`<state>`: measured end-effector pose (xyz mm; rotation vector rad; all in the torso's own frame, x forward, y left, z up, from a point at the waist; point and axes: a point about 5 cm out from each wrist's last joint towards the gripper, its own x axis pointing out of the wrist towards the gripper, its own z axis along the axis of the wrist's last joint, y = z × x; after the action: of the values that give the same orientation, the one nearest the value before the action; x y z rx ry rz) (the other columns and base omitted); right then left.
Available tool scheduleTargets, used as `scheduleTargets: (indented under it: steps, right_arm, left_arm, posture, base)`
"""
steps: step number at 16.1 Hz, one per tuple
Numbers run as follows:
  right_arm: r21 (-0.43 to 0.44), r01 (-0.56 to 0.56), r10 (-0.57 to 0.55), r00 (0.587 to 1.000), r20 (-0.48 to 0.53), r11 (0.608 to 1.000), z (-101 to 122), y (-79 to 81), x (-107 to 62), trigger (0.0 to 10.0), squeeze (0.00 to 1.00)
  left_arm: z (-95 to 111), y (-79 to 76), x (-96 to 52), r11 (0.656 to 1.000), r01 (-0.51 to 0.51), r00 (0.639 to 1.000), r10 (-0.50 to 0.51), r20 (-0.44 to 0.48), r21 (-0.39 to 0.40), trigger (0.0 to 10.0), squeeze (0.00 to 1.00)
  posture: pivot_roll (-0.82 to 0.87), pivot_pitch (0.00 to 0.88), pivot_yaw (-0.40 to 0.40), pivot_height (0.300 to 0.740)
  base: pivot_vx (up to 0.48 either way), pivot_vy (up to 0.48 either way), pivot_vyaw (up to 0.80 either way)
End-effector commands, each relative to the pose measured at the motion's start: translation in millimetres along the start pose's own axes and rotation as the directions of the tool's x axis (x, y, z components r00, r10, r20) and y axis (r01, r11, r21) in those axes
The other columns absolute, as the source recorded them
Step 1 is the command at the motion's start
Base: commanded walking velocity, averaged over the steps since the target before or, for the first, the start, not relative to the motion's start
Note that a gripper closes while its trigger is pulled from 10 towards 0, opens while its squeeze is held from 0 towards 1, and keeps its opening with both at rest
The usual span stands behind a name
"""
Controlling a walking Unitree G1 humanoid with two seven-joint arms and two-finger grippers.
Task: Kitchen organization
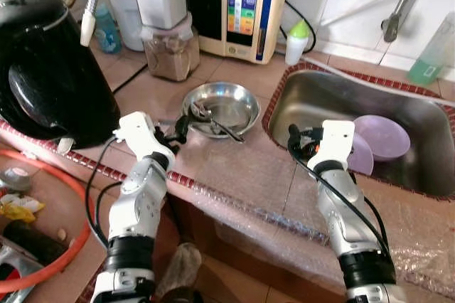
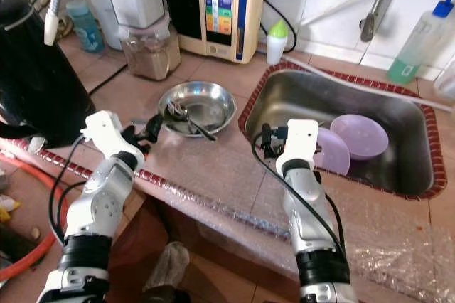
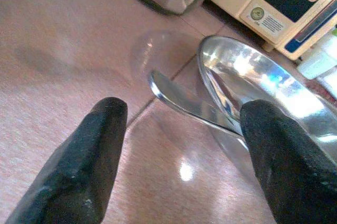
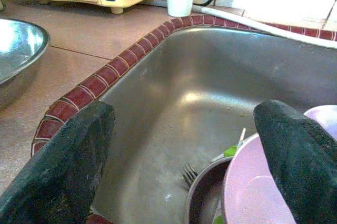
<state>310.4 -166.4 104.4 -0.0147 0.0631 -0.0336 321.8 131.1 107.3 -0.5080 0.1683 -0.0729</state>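
A steel bowl [image 1: 226, 104] sits on the tiled counter with a utensil [image 1: 219, 126] lying across it. My left gripper [image 1: 179, 129] is open at the bowl's left rim. In the left wrist view, the utensil's flat handle [image 3: 181, 103] sticks out over the rim between the fingers of that gripper [image 3: 184, 113]. My right gripper [image 1: 293, 139] hangs open over the left edge of the steel sink [image 1: 313, 100]. Two purple plates [image 1: 384, 136] lie in the sink. Beside one plate [image 4: 253, 192] are a fork [image 4: 188, 173] and a small steel dish [image 4: 204, 195].
A black kettle [image 1: 50, 68] stands at the counter's left. Behind the bowl are a jar of brown grains [image 1: 168, 54], a water purifier [image 1: 238, 4] and a white bottle [image 1: 297, 41]. A green soap bottle [image 1: 434, 57] stands behind the sink. Plastic film covers the counter's front edge.
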Motion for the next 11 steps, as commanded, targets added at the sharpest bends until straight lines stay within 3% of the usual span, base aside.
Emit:
scheduleTargets:
  steps: [1,4,11]
  right_arm:
    - [0.003,0.007,-0.007,1.0,0.012,1.0,5,-0.2,1.4,10.0,0.0]
    - [0.002,0.007,-0.007,1.0,0.008,1.0,3,0.8,0.3,10.0,0.0]
    - [-0.011,0.01,-0.01,1.0,0.003,1.0,2,-1.9,0.2,10.0,0.0]
  left_arm:
    - [3,-2.5,1.0,1.0,0.011,1.0,-0.011,-0.001,-0.026,0.0,0.0]
    - [8,-1.4,5.1,0.996,0.003,1.0,-0.002,0.007,-0.085,0.0,0.0]
    - [14,-9.7,10.7,0.991,0.015,0.999,-0.01,0.039,-0.135,0.0,0.0]
  posture:
    - [-0.04,0.0,0.04,0.74]
    - [-0.04,0.0,0.041,0.74]
    - [-0.05,0.0,0.037,0.74]
  base:
    - [0.0,0.0,0.0]
    - [0.0,0.0,0.0]
    - [0.0,0.0,0.0]
